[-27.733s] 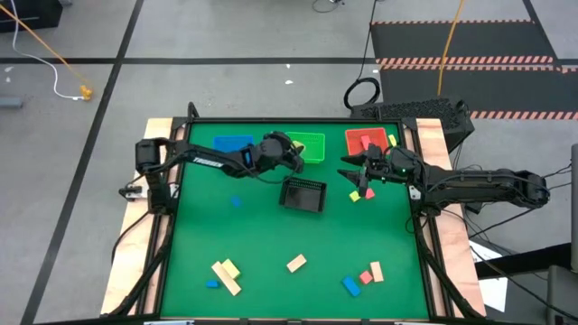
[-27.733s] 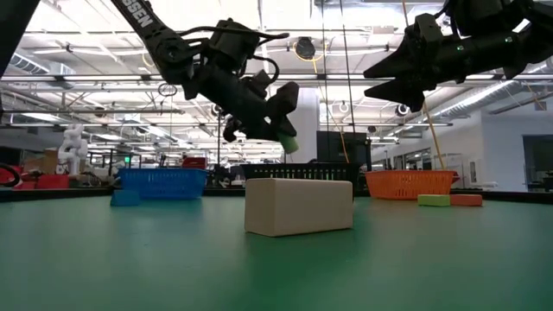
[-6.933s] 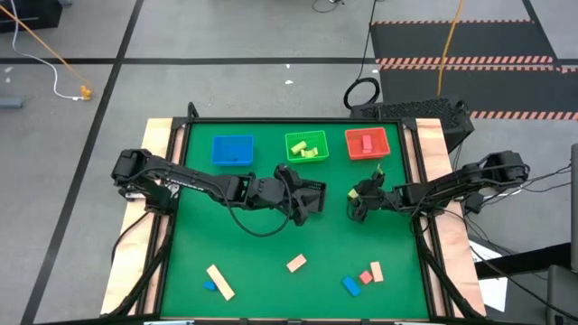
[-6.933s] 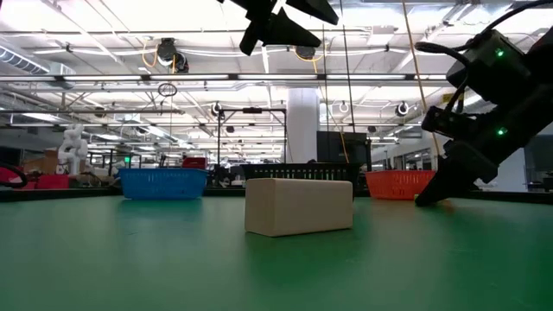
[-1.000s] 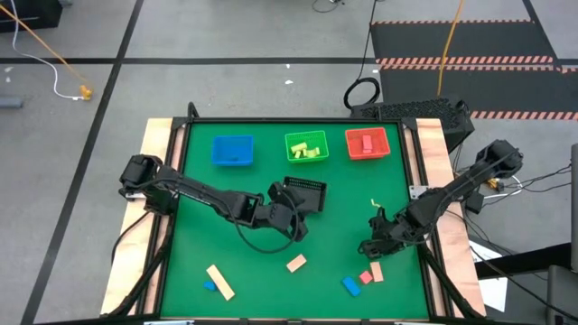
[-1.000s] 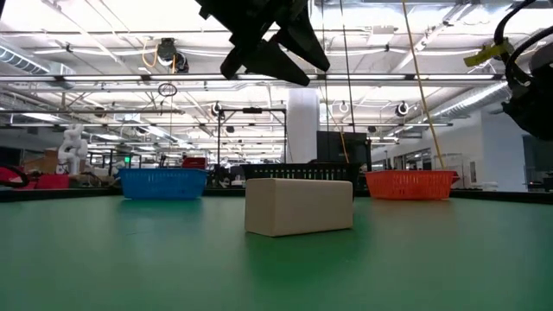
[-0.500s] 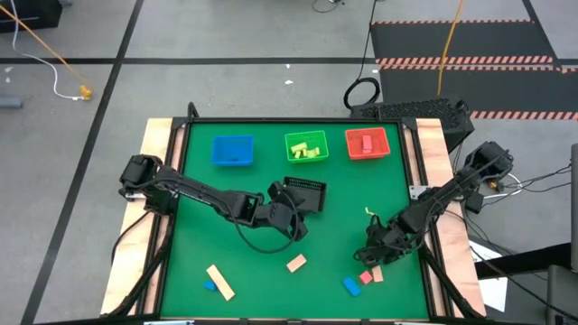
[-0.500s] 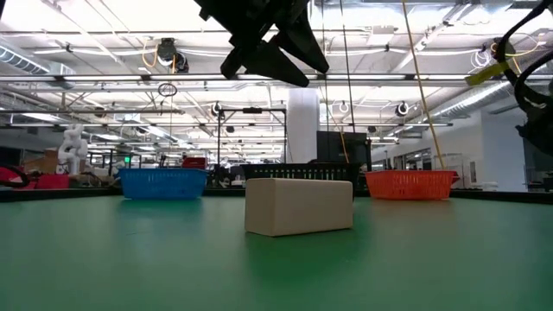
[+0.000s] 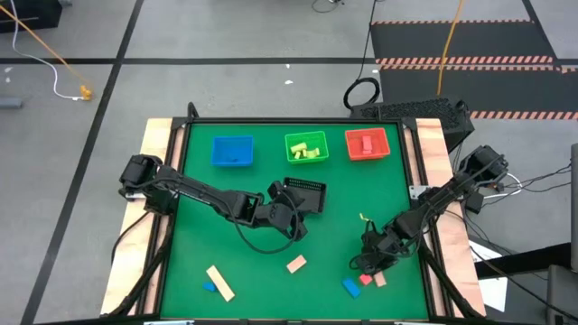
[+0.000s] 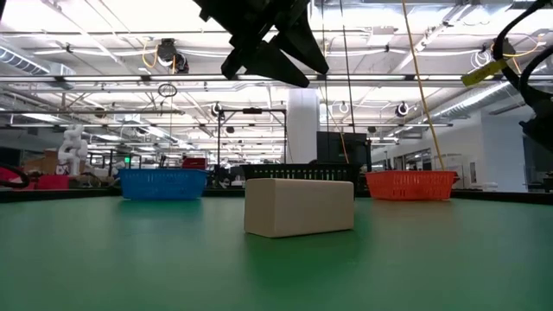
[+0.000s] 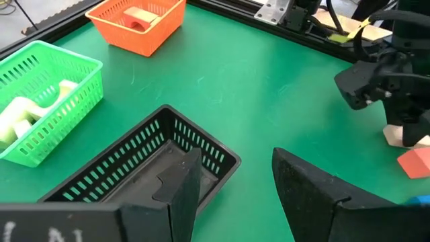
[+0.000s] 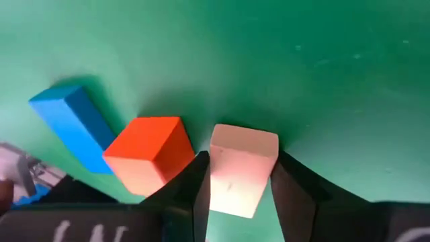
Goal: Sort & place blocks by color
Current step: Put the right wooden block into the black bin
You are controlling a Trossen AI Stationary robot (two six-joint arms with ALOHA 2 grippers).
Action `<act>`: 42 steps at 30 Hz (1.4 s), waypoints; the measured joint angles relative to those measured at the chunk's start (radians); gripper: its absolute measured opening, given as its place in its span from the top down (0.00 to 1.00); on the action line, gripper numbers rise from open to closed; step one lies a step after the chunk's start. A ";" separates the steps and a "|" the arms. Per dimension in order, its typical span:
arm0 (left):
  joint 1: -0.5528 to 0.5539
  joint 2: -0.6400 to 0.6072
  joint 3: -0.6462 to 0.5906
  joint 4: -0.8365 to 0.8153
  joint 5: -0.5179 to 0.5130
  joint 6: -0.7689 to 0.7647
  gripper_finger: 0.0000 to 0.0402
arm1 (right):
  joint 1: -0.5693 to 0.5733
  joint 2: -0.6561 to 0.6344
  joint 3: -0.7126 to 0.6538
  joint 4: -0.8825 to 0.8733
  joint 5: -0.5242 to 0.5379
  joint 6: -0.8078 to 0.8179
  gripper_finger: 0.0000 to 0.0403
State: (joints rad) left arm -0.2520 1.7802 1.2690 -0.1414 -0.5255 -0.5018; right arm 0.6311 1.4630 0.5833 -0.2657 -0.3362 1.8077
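Right gripper (image 12: 240, 191) closed, fingers gripping tan block (image 12: 240, 168), red block (image 12: 148, 160) touching just beside it; left gripper (image 11: 232, 188) open, idle near black mesh tray (image 11: 144, 176).

Green surface (image 9: 226, 262) carries it all. At twelve o'clock along the far edge sit a blue tray (image 9: 232, 151), a green tray (image 9: 306, 146) and a red tray (image 9: 367, 143). Near centre lies the black mesh tray (image 9: 304, 194). Toward six o'clock lies a tan block (image 9: 296, 264); at seven, a long tan bar (image 9: 219, 282) beside a small blue block (image 9: 209, 286); at five, a blue block (image 9: 350, 287), a red block (image 9: 366, 279) and a tan one (image 9: 380, 280) clustered together.
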 joint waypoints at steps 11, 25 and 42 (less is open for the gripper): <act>0.005 0.000 0.000 -0.017 -0.001 -0.016 0.54 | -0.039 -0.130 -0.004 0.005 0.167 -0.244 0.73; 0.017 0.000 0.000 0.066 -0.053 0.102 0.54 | -0.178 -0.325 -0.005 0.013 0.574 -0.821 0.73; -0.082 0.000 0.000 0.267 -0.384 0.662 0.54 | -0.344 -0.404 -0.004 0.755 0.833 -1.540 0.73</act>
State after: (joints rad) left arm -0.3336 1.7802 1.2686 0.1259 -0.9097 0.1602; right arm 0.2870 1.0591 0.5797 0.4897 0.4965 0.2681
